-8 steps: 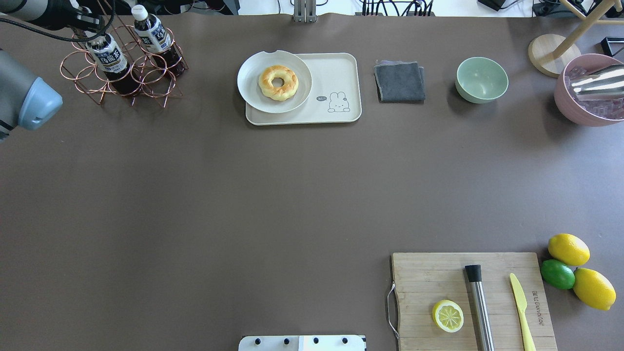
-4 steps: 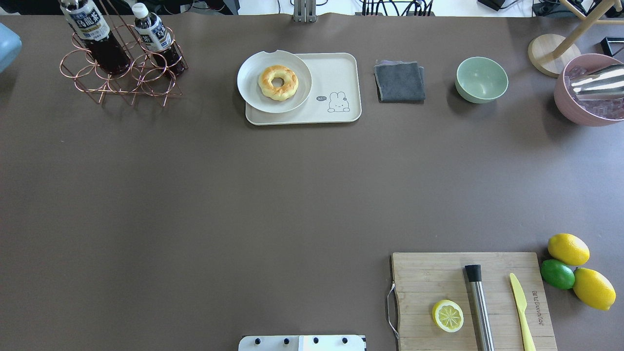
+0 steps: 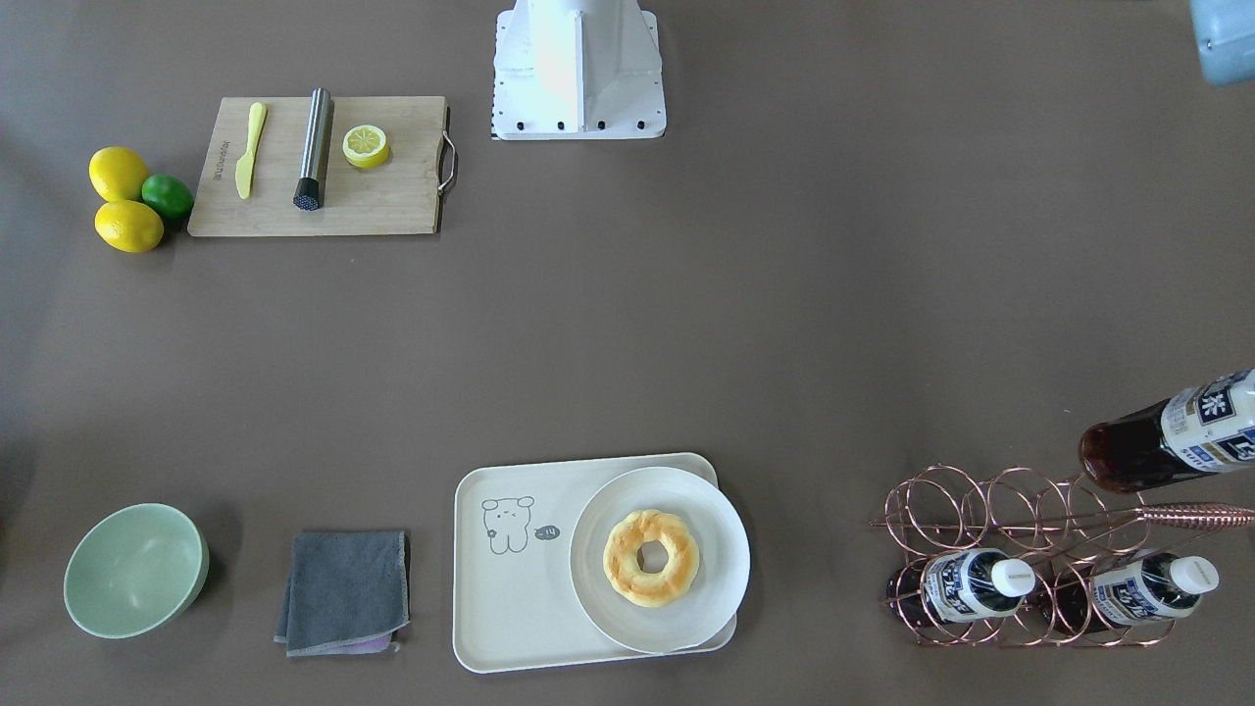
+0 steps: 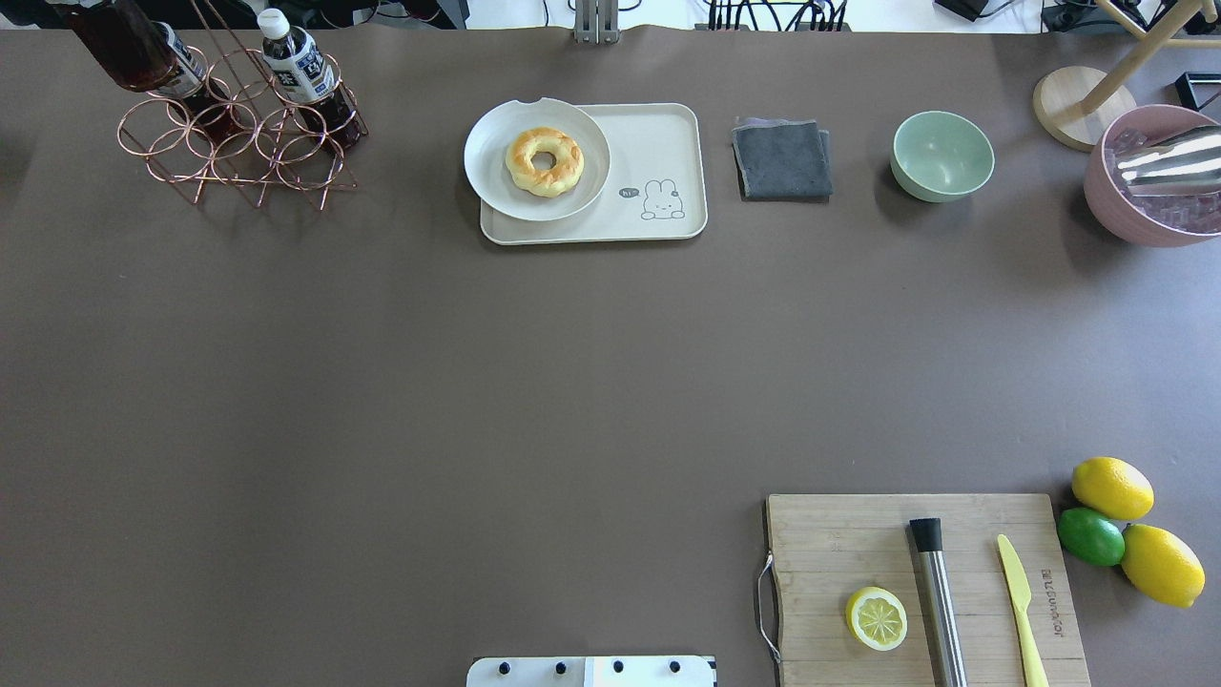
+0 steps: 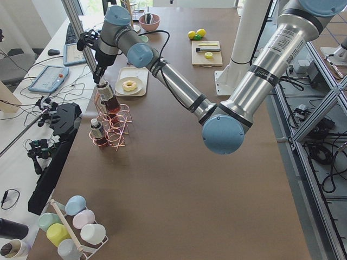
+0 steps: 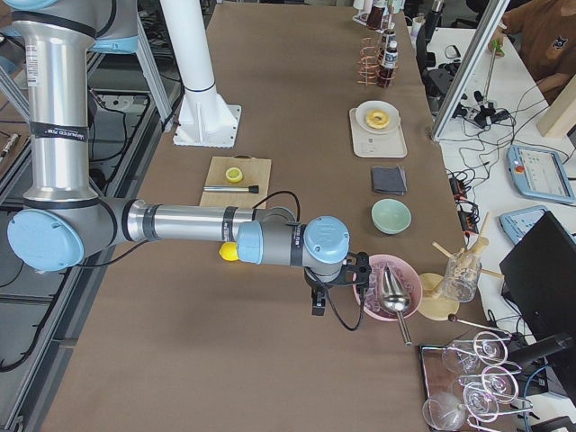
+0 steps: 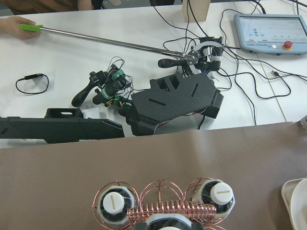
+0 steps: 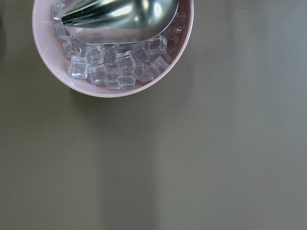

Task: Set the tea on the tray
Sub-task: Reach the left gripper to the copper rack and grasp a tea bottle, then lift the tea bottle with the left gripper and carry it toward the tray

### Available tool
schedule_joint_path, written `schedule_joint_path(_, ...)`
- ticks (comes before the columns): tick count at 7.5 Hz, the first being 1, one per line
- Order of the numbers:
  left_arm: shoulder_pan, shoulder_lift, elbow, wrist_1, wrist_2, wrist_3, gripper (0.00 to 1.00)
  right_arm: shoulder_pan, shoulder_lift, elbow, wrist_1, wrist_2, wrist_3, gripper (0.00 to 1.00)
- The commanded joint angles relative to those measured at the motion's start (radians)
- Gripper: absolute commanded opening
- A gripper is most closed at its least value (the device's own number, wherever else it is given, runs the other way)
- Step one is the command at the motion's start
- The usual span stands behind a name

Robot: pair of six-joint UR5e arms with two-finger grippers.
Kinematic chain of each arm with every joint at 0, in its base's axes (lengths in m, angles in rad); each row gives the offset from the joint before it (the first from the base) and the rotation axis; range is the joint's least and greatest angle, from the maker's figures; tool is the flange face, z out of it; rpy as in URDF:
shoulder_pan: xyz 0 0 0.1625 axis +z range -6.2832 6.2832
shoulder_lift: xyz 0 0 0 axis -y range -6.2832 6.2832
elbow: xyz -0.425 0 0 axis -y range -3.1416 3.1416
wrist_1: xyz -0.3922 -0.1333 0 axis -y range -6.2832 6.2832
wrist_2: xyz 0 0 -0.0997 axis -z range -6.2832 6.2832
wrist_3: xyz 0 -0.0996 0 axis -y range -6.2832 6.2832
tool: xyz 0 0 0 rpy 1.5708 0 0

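One tea bottle [image 3: 1167, 431] hangs tilted in the air above the copper wire rack [image 3: 1020, 510]; in the overhead view [image 4: 119, 38] it sits at the top left edge. In the exterior left view my left gripper [image 5: 99, 76] is at this bottle's [image 5: 108, 97] top; it is closed on the bottle. Two look-alike bottles [image 3: 966, 585] [image 3: 1142, 588] stay in the rack. The cream tray [image 4: 658, 143] holds a white plate [image 4: 491, 162] with a donut. My right gripper [image 6: 317, 304] hovers by the pink ice bowl [image 6: 387, 288]; its state is unclear.
A grey cloth [image 4: 782, 157] and green bowl [image 4: 942, 156] lie right of the tray. A cutting board [image 4: 858, 544] with a lemon half, muddler and knife sits front right, with lemons and a lime [image 4: 1092, 536] beside it. The ice bowl [image 4: 1154, 181] holds a metal scoop.
The tea bottle has risen out of the rack and moved toward the far left edge of the overhead view. The left arm has left that view.
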Motion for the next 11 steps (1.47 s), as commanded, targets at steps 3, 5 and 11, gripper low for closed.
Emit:
schedule_joint_path(3,0.233,0.077,-0.279,0.091,0.135,-0.306,0.00,0.000,0.005,0.001,0.001,0.002,0.000,1.00)
schedule_joint_path(5,0.446,0.016,-0.334,0.163,0.318,-0.454,0.00,0.000,0.011,0.000,0.001,0.001,0.000,1.00)
schedule_joint_path(11,0.847,-0.305,-0.193,0.390,0.722,-0.630,0.00,0.000,0.021,-0.011,0.001,0.001,0.002,1.00)
